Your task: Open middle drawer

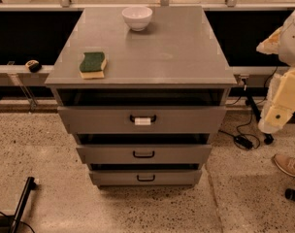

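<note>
The middle drawer point(104, 154) is a wide grey metal drawer with a plain black loop handle point(143, 154), in the grey cabinet at the centre of the camera view. A dark gap runs above its front. Above it is the taller drawer point(89, 119) with a white tag point(142, 121) on its handle. Below it is the shortest drawer point(113, 177). My arm stands at the right edge, and my gripper point(272, 123) is at its lower end, well to the right of the cabinet, level with the tagged drawer and touching nothing.
A white bowl point(137, 17) and a green and yellow sponge point(93, 64) sit on the cabinet top point(176, 47). A black cable and plug point(242, 141) lie on the floor to the right. A shoe point(288, 165) is at the far right. A black pole point(24, 198) is at the bottom left.
</note>
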`<action>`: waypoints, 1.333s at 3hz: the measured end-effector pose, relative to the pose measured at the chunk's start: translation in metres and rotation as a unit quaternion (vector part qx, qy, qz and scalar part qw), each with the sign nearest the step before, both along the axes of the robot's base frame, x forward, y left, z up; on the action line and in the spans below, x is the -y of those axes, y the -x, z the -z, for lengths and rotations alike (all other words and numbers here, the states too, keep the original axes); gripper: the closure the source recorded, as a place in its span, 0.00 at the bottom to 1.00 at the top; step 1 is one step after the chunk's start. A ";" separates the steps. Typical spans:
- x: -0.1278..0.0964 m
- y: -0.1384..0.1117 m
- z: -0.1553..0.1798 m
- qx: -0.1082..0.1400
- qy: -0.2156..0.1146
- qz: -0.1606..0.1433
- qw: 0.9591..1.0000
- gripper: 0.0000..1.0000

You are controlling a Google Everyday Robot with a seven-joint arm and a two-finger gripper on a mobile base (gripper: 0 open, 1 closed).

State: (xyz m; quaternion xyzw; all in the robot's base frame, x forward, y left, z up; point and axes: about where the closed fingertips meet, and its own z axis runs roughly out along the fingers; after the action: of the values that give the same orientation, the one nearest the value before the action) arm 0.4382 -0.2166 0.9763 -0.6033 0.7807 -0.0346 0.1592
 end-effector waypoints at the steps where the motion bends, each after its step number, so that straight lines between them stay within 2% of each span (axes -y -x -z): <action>1: 0.000 0.000 0.000 0.000 0.000 0.000 1.000 0.00; 2: 0.001 -0.008 0.050 0.011 0.013 0.000 1.000 0.00; 3: -0.003 -0.016 0.117 0.023 0.059 -0.039 0.997 0.00; 4: -0.005 -0.015 0.143 0.027 0.063 -0.045 0.997 0.00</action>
State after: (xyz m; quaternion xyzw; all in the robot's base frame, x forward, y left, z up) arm 0.4535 -0.2117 0.8332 -0.6453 0.7446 -0.0930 0.1432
